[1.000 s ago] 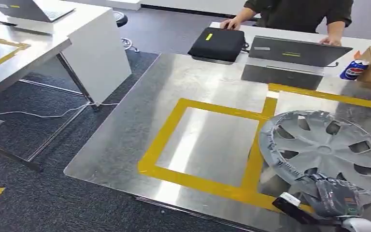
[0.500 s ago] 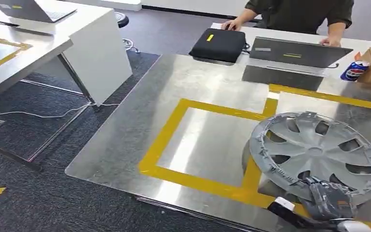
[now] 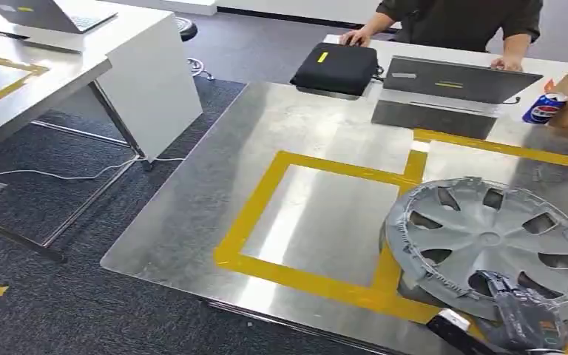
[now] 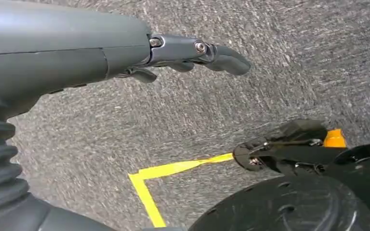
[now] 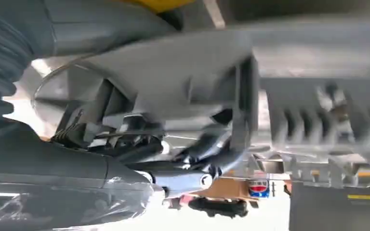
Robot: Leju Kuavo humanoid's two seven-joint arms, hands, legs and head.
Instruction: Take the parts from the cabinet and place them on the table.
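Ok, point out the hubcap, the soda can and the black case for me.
hubcap (image 3: 492,238), head view, on its centre hub.
soda can (image 3: 541,108), head view, on the blue side of the can.
black case (image 3: 334,67), head view, on the middle of its top face.

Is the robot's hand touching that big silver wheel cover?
Touching. The head view shows the right hand gripping the near rim of the wheel cover, and the right wrist view shows its fingers hooked behind the rim.

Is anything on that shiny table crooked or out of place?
The grey hubcap sits tilted, its near edge gripped by the right hand, and it overlaps the yellow tape square instead of lying inside it. Nothing looks spilled or damaged.
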